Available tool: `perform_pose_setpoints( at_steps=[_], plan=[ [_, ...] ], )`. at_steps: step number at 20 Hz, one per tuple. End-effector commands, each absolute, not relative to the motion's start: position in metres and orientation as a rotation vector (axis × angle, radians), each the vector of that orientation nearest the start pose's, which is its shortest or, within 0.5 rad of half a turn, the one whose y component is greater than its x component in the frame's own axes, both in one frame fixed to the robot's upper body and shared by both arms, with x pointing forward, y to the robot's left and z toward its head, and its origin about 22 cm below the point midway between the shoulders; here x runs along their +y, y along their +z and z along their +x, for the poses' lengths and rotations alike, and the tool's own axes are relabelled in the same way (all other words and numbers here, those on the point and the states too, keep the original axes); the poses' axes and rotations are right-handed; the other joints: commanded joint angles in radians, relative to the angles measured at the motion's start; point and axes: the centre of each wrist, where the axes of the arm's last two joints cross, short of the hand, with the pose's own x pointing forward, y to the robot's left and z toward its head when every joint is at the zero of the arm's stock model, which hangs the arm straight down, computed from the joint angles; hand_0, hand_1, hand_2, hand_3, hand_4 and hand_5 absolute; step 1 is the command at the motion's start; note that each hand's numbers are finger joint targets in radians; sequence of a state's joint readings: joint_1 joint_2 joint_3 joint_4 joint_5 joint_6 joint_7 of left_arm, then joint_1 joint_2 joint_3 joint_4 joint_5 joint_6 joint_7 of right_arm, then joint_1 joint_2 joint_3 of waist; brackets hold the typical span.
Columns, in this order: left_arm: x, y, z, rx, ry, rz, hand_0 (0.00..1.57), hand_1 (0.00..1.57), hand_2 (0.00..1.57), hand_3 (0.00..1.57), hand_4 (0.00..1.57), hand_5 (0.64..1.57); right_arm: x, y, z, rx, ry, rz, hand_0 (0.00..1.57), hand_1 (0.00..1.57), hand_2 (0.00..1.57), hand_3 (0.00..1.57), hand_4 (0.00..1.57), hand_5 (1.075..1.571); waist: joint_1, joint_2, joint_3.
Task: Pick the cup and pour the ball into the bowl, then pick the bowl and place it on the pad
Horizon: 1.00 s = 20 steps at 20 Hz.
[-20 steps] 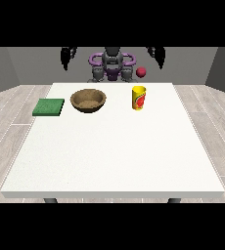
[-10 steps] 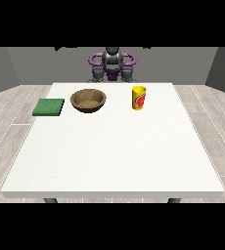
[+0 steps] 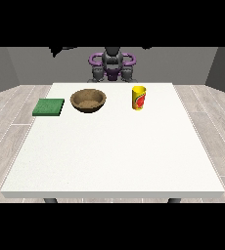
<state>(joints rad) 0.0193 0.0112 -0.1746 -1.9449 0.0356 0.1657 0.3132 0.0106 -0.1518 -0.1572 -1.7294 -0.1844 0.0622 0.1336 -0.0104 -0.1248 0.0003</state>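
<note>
**Waiting to start: nothing on the table moved yet**

Sitting along the table's (image 3: 109, 146) far edge, left to right: green pad (image 3: 49, 107), empty-looking bowl (image 3: 88, 100), upright yellow cup (image 3: 139, 97). No ball shows. Whether the hands are open or closed, I cannot tell. Every step remains.

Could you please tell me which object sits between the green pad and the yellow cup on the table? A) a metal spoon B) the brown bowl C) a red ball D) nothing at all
B: the brown bowl rests on the white table with the green pad at its left in the view and the yellow cup at its right.
</note>
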Motion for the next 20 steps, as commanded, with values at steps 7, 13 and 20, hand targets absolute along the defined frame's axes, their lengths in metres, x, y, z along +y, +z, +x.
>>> perform_pose_setpoints(
  at_steps=[7, 13, 20],
  plan=[
    [0.229, 0.077, 0.271, -1.845, -0.012, 0.021, 0.00, 0.00, 0.00, 0.00, 0.00, 1.481, -0.294, 0.065, 0.264, -1.808, -0.035, -0.034, 0.00, 0.00, 0.00, 0.00, 0.27, 1.570, -0.024, 0.231, -0.0005],
    [0.232, 0.043, 0.290, -1.891, -0.018, 0.073, 0.00, 0.00, 0.00, 0.00, 0.00, 1.465, -0.304, 0.071, 0.285, -1.855, -0.046, -0.040, 0.00, 0.00, 0.00, 0.00, 0.19, 1.571, -0.020, 0.303, -0.0006],
    [0.246, -0.019, 0.295, -1.864, 0.023, 0.096, 0.00, 0.00, 0.00, 0.00, 0.00, 1.486, -0.312, 0.060, 0.284, -1.853, -0.030, -0.045, 0.00, 0.00, 0.00, 0.00, 0.19, 1.571, -0.046, 0.293, -0.0006]
  ],
)
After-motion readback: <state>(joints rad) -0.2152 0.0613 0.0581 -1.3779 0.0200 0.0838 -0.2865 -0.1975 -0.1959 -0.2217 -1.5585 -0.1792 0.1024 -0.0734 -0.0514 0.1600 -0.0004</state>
